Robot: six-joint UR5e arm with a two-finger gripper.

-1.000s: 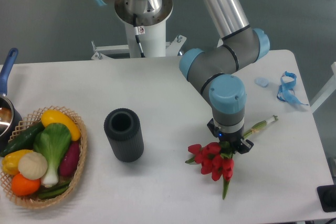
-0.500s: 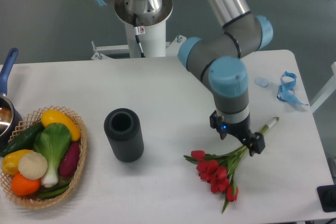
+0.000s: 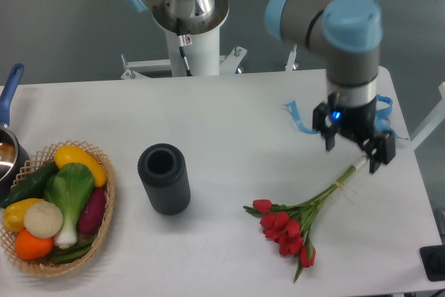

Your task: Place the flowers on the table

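Tulip bunch lying on the table, released.
The flowers (image 3: pixel 292 224) rest flat on the white table (image 3: pixel 222 116), red heads toward the front edge, stem ends pointing up-right beneath the gripper (image 3: pixel 354 149), whose jaws stand open and empty above them.

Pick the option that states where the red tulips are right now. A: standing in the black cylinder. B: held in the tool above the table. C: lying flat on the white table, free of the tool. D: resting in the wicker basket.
C: the flowers lie on the table, while the tool is open and raised clear of the stem ends.
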